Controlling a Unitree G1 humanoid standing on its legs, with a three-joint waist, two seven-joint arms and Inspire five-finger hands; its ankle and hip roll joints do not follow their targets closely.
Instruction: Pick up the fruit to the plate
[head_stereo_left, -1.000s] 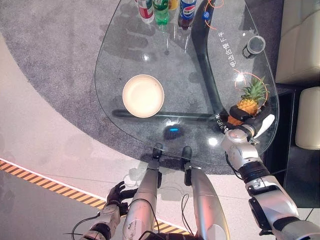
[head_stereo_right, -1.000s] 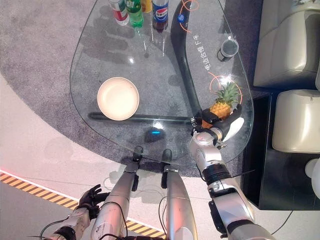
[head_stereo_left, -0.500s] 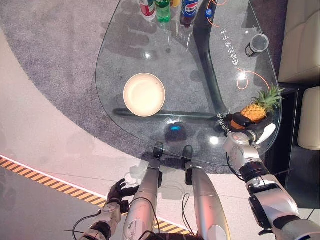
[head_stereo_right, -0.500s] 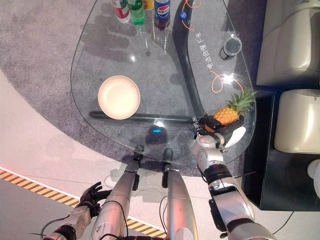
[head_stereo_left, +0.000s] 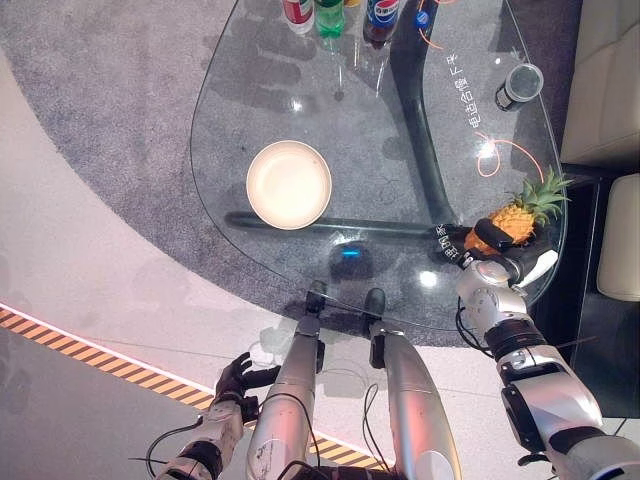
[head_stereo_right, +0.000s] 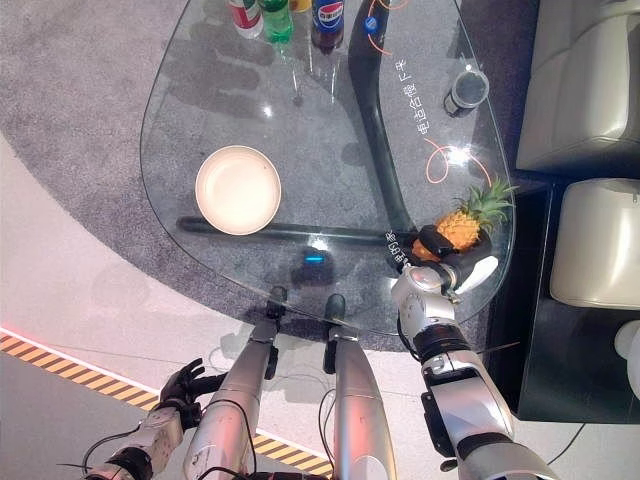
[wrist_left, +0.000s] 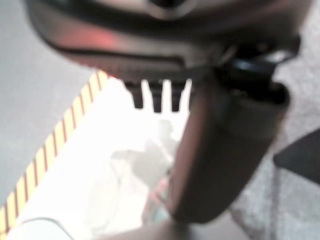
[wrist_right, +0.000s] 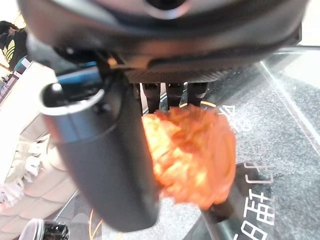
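Glass table (head_stereo_left: 260, 100) with bottles (head_stereo_left: 330, 12), cup (head_stereo_left: 520, 85) (far edge)

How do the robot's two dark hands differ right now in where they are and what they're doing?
The right hand is up at the round glass table, at its right edge, while the left hand hangs low over the pale floor beside the striped tape. The right hand's fingers are curled round the orange pineapple with green leaves; the left hand holds nothing, its fingers relaxed. Both are far from the cream round plate.
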